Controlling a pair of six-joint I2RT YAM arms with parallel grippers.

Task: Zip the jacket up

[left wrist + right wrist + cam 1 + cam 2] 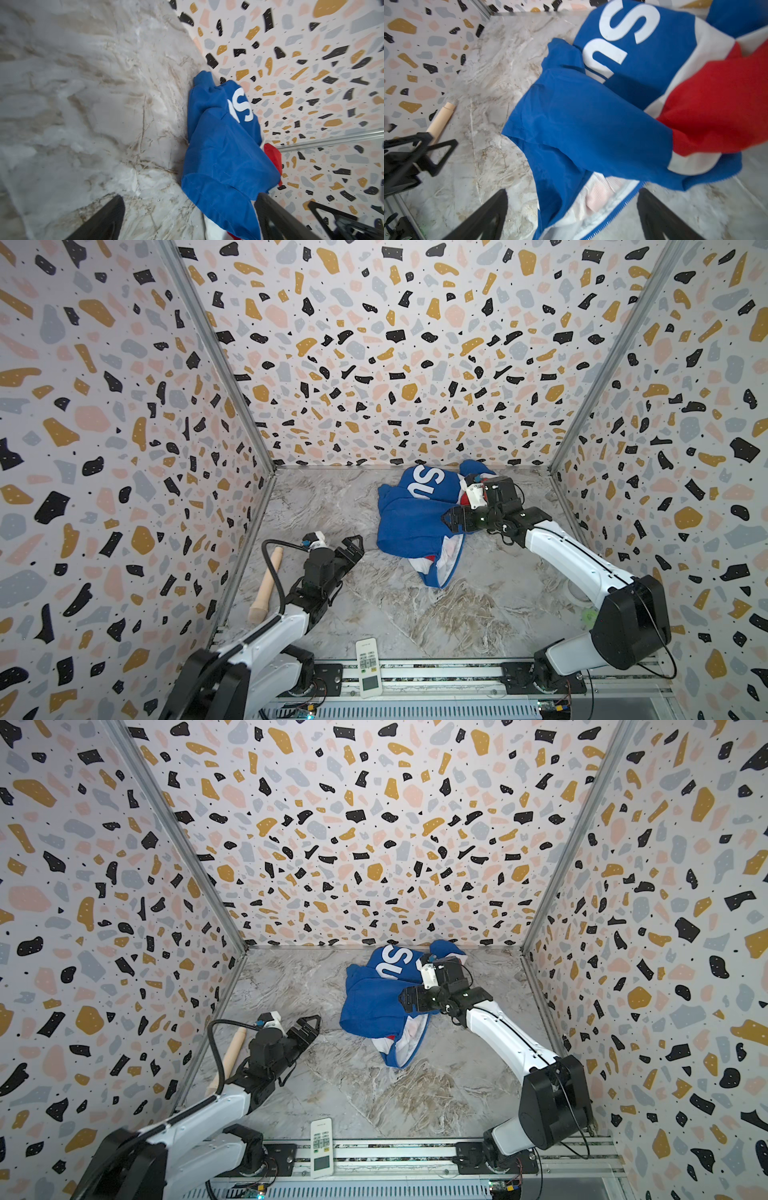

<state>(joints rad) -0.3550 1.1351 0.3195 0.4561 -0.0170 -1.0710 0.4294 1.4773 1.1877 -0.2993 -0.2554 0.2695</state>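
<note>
Right gripper (448, 521) (572, 191): black, triangular, open-framed fingers (483, 218) spread wide, closed on nothing. In the right wrist view the jacket's open front edge runs between them, showing a line of blue zipper teeth (618, 209) and pale, finely ribbed lining (596, 197). The fingers flank this edge, and no contact with it can be made out.

Left gripper (353, 544) (191, 196): same finger form, likewise spread wide and empty. In both top views it stands apart from the garment, toward the table's left edge, pointing at it.

The jacket (415, 526) (374, 1006) lies crumpled, unzipped, near the table's far edge, right of the middle, its far folds reaching the back wall (it is bunched, not spread flat). The shell is smooth royal-blue woven cloth, creased in broad folds. Large white block lettering (629, 22) sits on the far part. A red and white sleeve (716, 104) is bundled on the side nearest the right arm.

The table (415, 622) has a grey-and-tan marble pattern. A pale wooden turned rod (266, 589) lies along its left edge, beside the left arm. A white remote control (369, 668) lies at the near edge, overlapping the metal rail. The enclosing walls (374, 344) bear a terrazzo print of black, ochre, pink and grey chips.
</note>
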